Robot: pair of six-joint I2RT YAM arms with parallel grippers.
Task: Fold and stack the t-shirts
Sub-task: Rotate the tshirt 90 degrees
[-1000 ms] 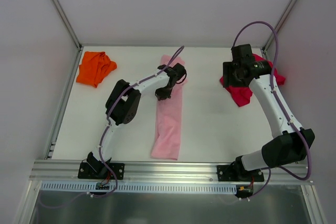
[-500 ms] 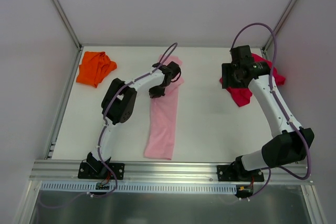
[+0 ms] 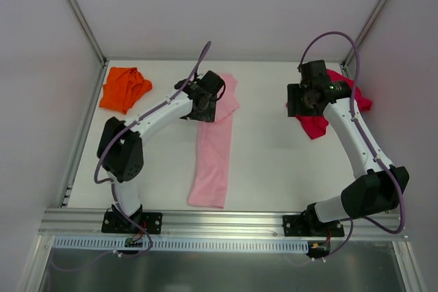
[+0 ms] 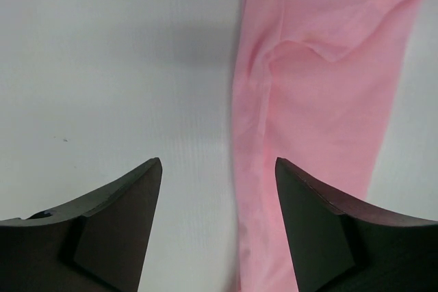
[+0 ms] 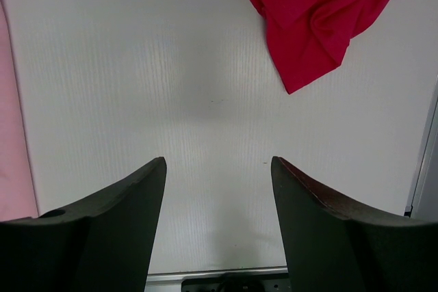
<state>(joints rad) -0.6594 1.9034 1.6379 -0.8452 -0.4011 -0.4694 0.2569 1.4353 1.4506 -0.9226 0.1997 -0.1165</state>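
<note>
Pink t-shirt [image 3: 211,158] lies as a narrow half-folded strip mid-table [image 3: 274,169], while orange t-shirt [image 3: 124,88] and red t-shirt [image 3: 313,125] wait crumpled and unstacked, with left gripper [image 4: 215,169] and right gripper [image 5: 217,163] both spread empty.

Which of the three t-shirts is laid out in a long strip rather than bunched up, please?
The light pink t-shirt in the middle; the orange t-shirt and the red t-shirt lie crumpled at the far corners.

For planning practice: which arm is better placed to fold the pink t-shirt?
Left. Its open end effector hovers at the edge of the pink t-shirt; the right end effector hangs by the red t-shirt.
</note>
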